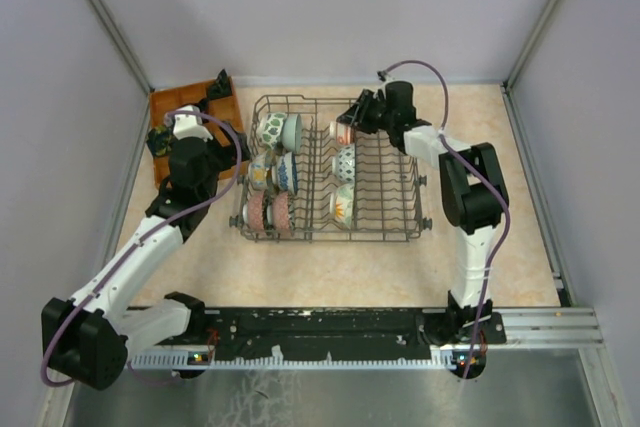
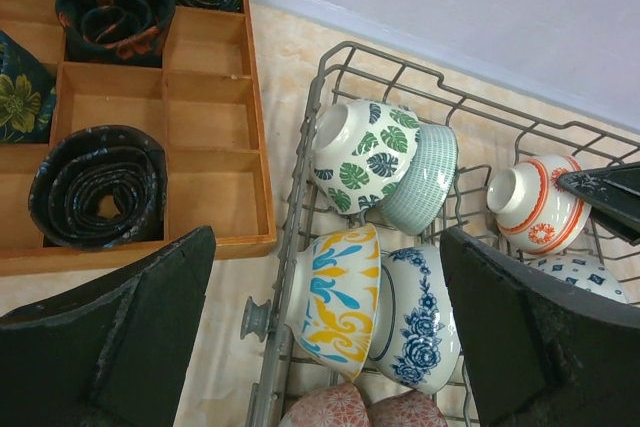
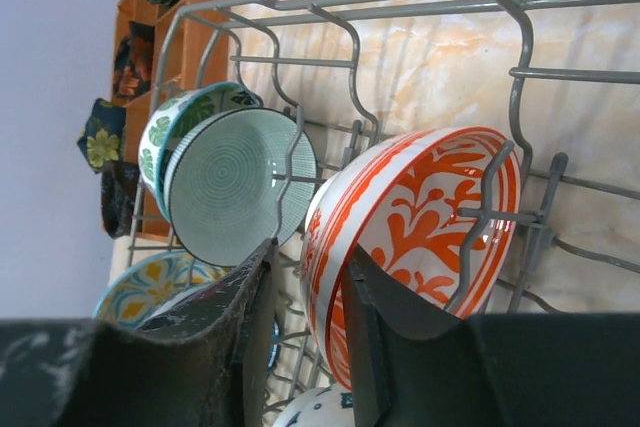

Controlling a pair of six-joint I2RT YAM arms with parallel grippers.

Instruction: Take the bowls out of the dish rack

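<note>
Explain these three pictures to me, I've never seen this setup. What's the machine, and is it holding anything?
These are two robot arms bolted to a table, each ending in a two-fingered hand. One picture looks down from overhead; the other two come from cameras on the wrists. On the table sit a wire dish rack holding small patterned bowls and a wooden compartment tray. The left hand is open and empty. The right hand has its fingers either side of the rim of a red-orange bowl; whether it grips yet is unclear.
</note>
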